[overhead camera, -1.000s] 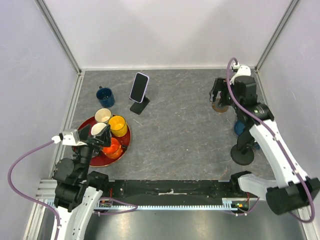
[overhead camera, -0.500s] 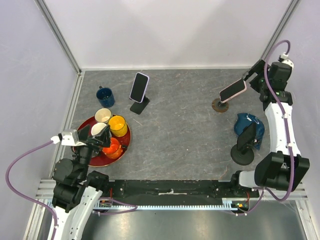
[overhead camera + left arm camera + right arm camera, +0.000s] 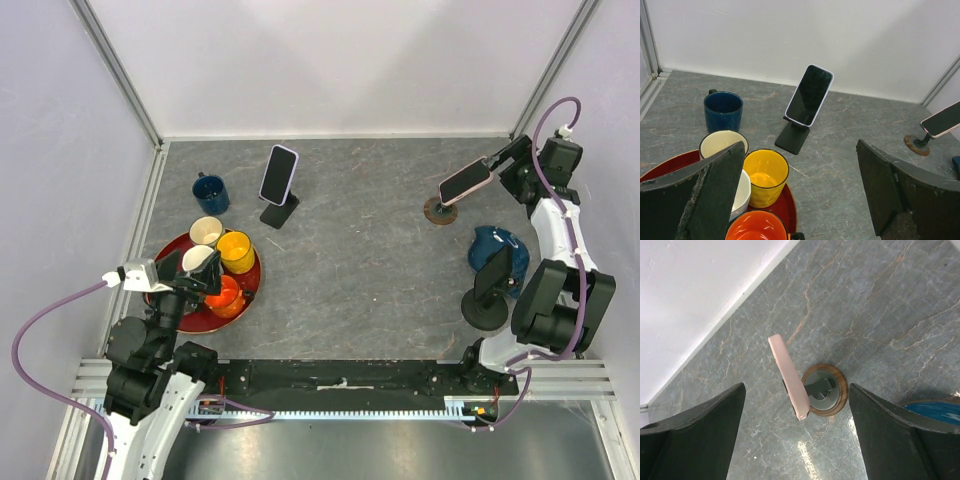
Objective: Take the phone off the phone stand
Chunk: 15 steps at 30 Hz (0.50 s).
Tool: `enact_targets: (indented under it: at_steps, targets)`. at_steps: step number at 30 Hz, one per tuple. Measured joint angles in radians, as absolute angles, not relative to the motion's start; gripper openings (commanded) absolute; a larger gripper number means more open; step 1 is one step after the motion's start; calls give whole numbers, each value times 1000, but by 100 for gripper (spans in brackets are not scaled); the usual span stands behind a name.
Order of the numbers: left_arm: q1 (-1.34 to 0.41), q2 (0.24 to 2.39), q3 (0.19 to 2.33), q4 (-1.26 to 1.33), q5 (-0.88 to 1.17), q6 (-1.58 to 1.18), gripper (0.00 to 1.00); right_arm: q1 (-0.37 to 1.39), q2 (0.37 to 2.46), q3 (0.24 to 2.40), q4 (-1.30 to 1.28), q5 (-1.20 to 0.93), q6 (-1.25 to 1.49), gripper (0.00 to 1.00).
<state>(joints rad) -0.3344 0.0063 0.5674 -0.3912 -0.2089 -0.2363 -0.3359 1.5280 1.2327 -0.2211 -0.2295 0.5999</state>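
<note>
I'm looking down on a grey, stone-patterned tabletop (image 3: 380, 270) veined with pale lines. Plain white walls (image 3: 330, 60) box it in, aluminium posts (image 3: 115, 65) run up the back corners, and a black rail (image 3: 340, 375) runs along the near edge. The pink phone (image 3: 465, 181) sits tilted on its stand, whose round wooden base (image 3: 437, 211) rests toward the back right of the surface. My right gripper (image 3: 503, 168) hangs just beside the phone's outer end. On the right wrist view its fingers are spread wide, with the phone edge-on in the gap and neither finger on it. My left gripper (image 3: 197, 272) is also spread wide, hovering above the red tray (image 3: 250, 285) at the near left, which carries a white cup (image 3: 207, 231), a yellow cup (image 3: 236, 250) and an orange cup (image 3: 225, 297). A blue mug (image 3: 211, 192) stands on the table behind the tray. Beside it, a second phone (image 3: 279, 174) leans on a black stand (image 3: 279, 213). At the right, a dark phone (image 3: 492, 272) stands on a round black base (image 3: 485, 310), next to a blue object (image 3: 497, 243) I can't identify.
</note>
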Motion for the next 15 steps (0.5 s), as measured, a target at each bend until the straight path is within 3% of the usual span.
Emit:
enact_targets:
  at_steps: [7, 15]
  targets:
    - [-334, 6, 567, -391, -208, -236, 100, -336, 1559, 1185, -166, -287, 590, 77]
    - [-336, 6, 567, -391, -208, -236, 100, -336, 1578, 1150, -95, -342, 579, 68]
